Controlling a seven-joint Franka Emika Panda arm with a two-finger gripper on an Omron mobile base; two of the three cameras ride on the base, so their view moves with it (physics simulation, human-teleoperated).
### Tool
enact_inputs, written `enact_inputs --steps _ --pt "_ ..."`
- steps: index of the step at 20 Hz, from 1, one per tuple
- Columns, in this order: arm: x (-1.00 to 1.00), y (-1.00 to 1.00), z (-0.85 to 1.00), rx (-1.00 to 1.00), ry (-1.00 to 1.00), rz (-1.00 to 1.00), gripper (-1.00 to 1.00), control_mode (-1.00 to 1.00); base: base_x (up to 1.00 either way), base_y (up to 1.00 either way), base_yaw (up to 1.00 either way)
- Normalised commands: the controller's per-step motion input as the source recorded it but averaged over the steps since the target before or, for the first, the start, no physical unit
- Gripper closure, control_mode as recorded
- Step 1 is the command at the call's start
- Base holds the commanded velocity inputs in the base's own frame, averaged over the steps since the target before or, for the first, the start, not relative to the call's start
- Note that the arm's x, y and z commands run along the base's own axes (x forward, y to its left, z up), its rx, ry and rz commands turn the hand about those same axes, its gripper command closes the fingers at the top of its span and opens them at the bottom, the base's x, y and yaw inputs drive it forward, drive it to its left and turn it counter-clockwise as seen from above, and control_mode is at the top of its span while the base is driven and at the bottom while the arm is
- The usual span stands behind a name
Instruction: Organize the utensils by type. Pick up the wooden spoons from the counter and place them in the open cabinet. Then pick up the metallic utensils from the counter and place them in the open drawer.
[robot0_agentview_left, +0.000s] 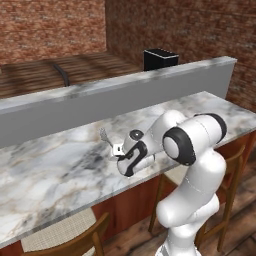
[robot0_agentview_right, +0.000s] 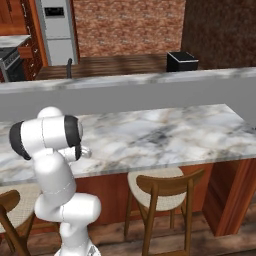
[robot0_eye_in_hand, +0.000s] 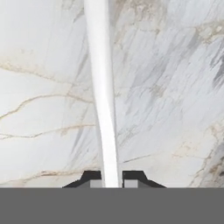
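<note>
On the white marble counter (robot0_agentview_left: 50, 175) lies a metallic utensil, a silver fork (robot0_agentview_left: 103, 134), tines pointing toward the grey ledge. My gripper (robot0_agentview_left: 118, 151) reaches down onto the fork's handle end, away from the tines. In the hand view the pale handle (robot0_eye_in_hand: 103, 87) runs straight up from between the two dark fingertips (robot0_eye_in_hand: 92, 177). They press close on either side of it, so my gripper (robot0_eye_in_hand: 111, 179) is shut on the fork, which rests on the marble. In the right base view my own arm hides the fork and gripper.
A raised grey ledge (robot0_agentview_left: 100, 102) runs along the back of the counter. A black bin (robot0_agentview_left: 160, 59) stands behind it. Wooden stools (robot0_agentview_left: 65, 235) (robot0_agentview_right: 160, 187) stand under the counter's front edge. Bare marble (robot0_agentview_right: 165, 135) stretches to the right.
</note>
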Motion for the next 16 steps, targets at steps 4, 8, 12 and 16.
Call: enact_inputs --steps 4,8,12,16 --pt "-0.02 -0.06 0.34 -0.03 0.0 -0.12 1.0 -1.0 0.0 0.0 0.0" --pt "0.0 -0.04 0.57 -0.02 0.0 -0.13 1.0 -1.0 0.0 0.0 0.0" --pt "0.0 -0.01 0.71 0.0 0.0 -0.15 1.0 -1.0 0.0 0.0 0.0" --pt "-0.2 -0.33 0.68 0.0 0.0 -0.21 1.0 -1.0 0.0 0.0 0.0"
